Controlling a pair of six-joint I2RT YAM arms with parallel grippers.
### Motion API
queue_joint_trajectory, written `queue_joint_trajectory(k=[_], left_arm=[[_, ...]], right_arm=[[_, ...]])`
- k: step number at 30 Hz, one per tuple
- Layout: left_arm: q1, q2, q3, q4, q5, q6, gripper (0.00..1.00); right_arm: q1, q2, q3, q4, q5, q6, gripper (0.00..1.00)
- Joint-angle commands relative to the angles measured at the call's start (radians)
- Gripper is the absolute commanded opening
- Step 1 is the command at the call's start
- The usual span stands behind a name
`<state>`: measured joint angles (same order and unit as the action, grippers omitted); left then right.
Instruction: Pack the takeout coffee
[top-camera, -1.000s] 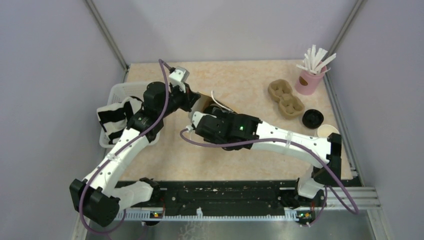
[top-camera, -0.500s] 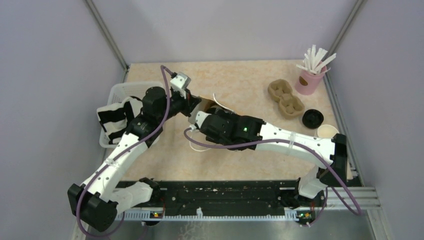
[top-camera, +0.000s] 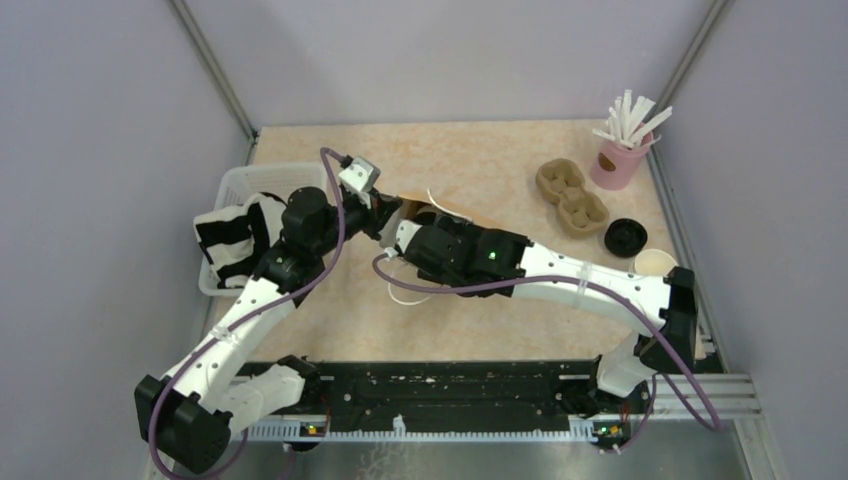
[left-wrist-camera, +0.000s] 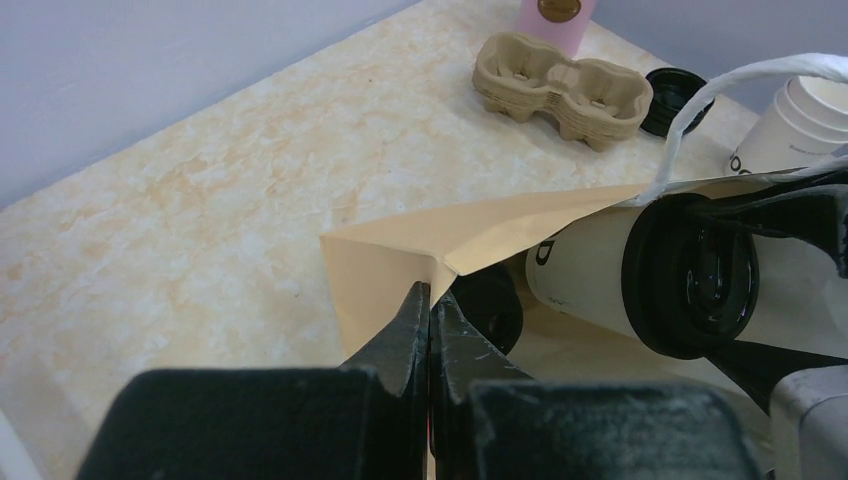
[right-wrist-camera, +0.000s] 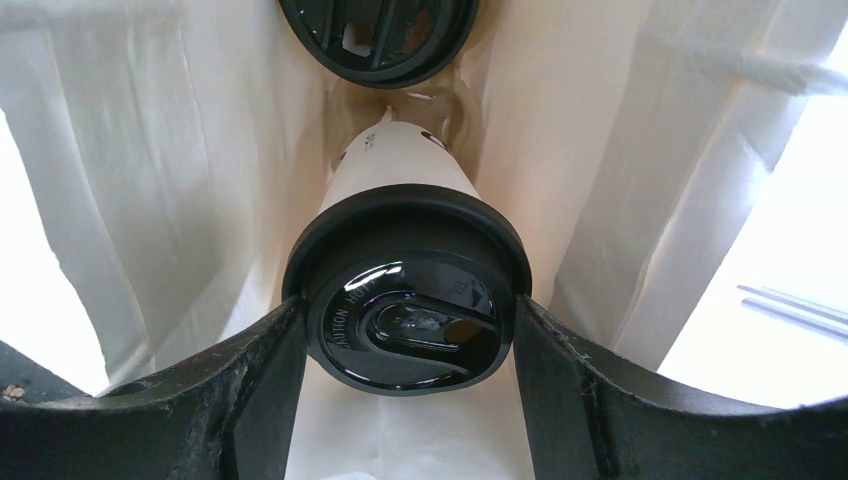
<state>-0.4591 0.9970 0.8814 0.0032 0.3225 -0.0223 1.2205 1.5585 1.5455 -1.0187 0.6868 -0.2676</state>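
Observation:
A brown paper bag (left-wrist-camera: 385, 262) stands upright in the middle of the table, its mouth facing up. My left gripper (left-wrist-camera: 430, 296) is shut on the edge of that mouth and holds it up. A takeout coffee (right-wrist-camera: 408, 290), white with a black lid, is tilted inside the bag. My right gripper (right-wrist-camera: 408, 312) is shut on its lid rim. A second black-lidded cup (right-wrist-camera: 380, 30) sits deeper in the bag. From above, both grippers meet at the bag (top-camera: 450, 212), which the right arm mostly hides.
A cardboard cup carrier (top-camera: 571, 196), a pink cup with white straws (top-camera: 620, 152), a loose black lid (top-camera: 625, 237) and a lidless white cup (top-camera: 655, 263) stand at the right. A white basket (top-camera: 235, 185) with striped cloth (top-camera: 228, 238) sits at the left edge.
The left gripper has shifted slightly towards the near side with the bag's edge. The right gripper has hardly moved with the cup.

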Motion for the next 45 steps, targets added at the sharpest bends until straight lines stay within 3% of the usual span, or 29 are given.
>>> queue_joint_trajectory(k=[1, 6, 13, 31, 36, 41, 45], left_arm=[[-0.002, -0.028, -0.009, 0.13, 0.035, 0.046, 0.0], [-0.002, -0.02, -0.022, 0.141, 0.032, 0.059, 0.0], [-0.002, -0.034, -0.038, 0.139, 0.058, 0.088, 0.0], [-0.05, -0.058, -0.06, 0.096, 0.071, 0.139, 0.0], [-0.069, -0.062, -0.062, 0.071, -0.002, 0.142, 0.0], [-0.071, -0.051, -0.03, 0.049, -0.148, 0.112, 0.0], [-0.075, -0.049, -0.025, 0.057, -0.16, 0.105, 0.0]], right_arm=[[-0.006, 0.036, 0.044, -0.003, 0.034, -0.029, 0.36], [-0.015, 0.049, 0.036, 0.03, 0.079, -0.038, 0.36], [-0.055, -0.021, -0.112, 0.274, 0.052, -0.151, 0.37], [-0.131, -0.089, -0.213, 0.434, -0.058, -0.249, 0.38], [-0.135, -0.179, -0.273, 0.448, -0.241, -0.285, 0.38], [-0.135, -0.193, -0.27, 0.402, -0.292, -0.312, 0.4], [-0.136, -0.175, -0.276, 0.381, -0.315, -0.34, 0.4]])
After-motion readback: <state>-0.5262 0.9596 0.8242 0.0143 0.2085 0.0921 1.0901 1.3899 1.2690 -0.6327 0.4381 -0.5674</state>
